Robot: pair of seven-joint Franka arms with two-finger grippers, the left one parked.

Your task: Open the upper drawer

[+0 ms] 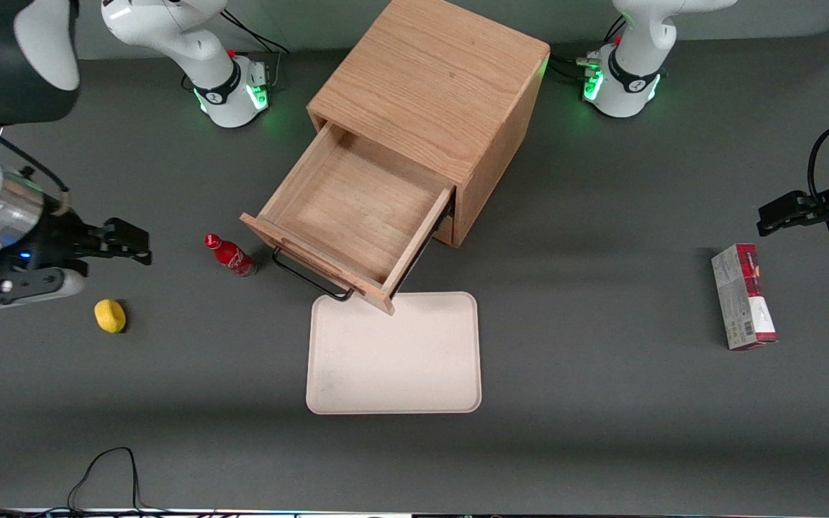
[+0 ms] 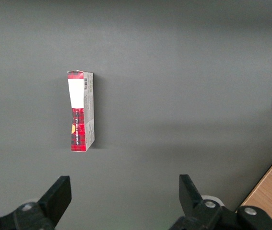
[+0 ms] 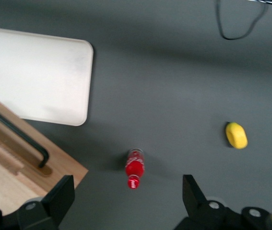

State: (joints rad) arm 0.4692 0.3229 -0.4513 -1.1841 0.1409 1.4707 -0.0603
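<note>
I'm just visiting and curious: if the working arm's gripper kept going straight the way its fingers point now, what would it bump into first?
Probably the red bottle. In the front view the open gripper points sideways toward it, with bare table between. Height is unclear, so it might pass above the bottle and meet the upper drawer instead.

Fig. Work surface. A matte dark grey desk (image 1: 601,432) fills the scene. Broad soft shadow bands cross it under even overhead light. At the edge farthest from the front camera it meets a paler grey-green band (image 1: 314,25). Green glow (image 1: 274,108) tints the desk there. A black cable (image 1: 105,467) loops at the nearest edge. The claw (image 1: 123,244) hangs, fingers apart, over the working arm's end.
</note>
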